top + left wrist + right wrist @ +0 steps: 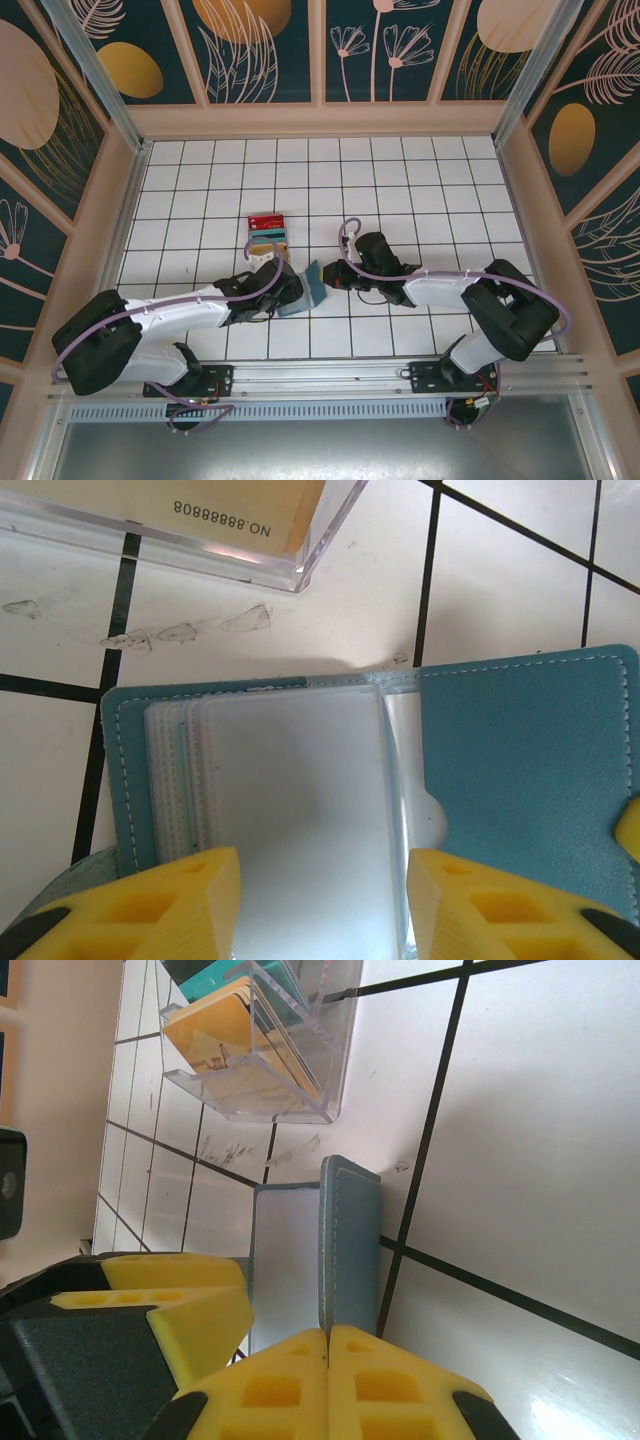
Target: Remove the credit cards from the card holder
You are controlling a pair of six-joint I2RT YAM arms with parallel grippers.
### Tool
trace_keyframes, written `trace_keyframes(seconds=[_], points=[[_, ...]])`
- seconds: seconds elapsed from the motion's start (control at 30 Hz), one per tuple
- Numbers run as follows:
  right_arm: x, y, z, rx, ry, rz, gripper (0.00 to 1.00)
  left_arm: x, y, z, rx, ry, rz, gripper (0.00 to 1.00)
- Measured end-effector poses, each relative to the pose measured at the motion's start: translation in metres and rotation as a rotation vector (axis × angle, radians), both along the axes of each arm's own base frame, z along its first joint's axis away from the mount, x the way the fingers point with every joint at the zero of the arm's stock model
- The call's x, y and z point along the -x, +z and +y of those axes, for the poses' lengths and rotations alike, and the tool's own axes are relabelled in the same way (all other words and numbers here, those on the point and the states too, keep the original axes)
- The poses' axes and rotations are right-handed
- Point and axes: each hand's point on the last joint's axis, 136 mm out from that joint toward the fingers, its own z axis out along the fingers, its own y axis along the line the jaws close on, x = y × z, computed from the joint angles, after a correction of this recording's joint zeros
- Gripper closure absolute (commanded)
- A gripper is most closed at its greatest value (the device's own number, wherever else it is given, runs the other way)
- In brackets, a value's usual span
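Bright, even light falls from above in the overhead view; the arms throw only soft, short shadows on the white bench (400,180); both wrist views are bright; pale glare washes the card holder (530,760) at its clear sleeves and the glossy tiles; the left claw (322,865), close to the lens, looks slightly soft.

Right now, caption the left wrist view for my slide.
Left gripper half open at the clear sleeves of the unfolded card holder.
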Motion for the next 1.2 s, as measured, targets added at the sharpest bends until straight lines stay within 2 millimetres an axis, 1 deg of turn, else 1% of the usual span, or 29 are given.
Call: trace_keyframes(seconds=[0.17,0.37,0.63,0.93,1.2], points=[[0.0,-0.001,0.0,0.002,0.0,0.002,1.0,0.002,-0.007,0.0,-0.012,-0.006,0.02,0.51],[0.0,-0.001,0.0,0.002,0.0,0.002,1.0,0.003,-0.008,0.0,-0.014,-0.008,0.025,0.53],[0.0,-0.001,0.0,0.002,0.0,0.003,1.0,0.002,0.001,0.002,0.0,-0.001,0.004,0.52],[0.0,-0.002,0.0,0.003,0.0,0.004,1.0,0.005,-0.009,0.005,-0.023,-0.002,0.029,0.52],[0.0,-0.002,0.0,0.003,0.0,0.004,1.0,0.005,-0.014,0.003,-0.028,-0.008,0.037,0.51]])
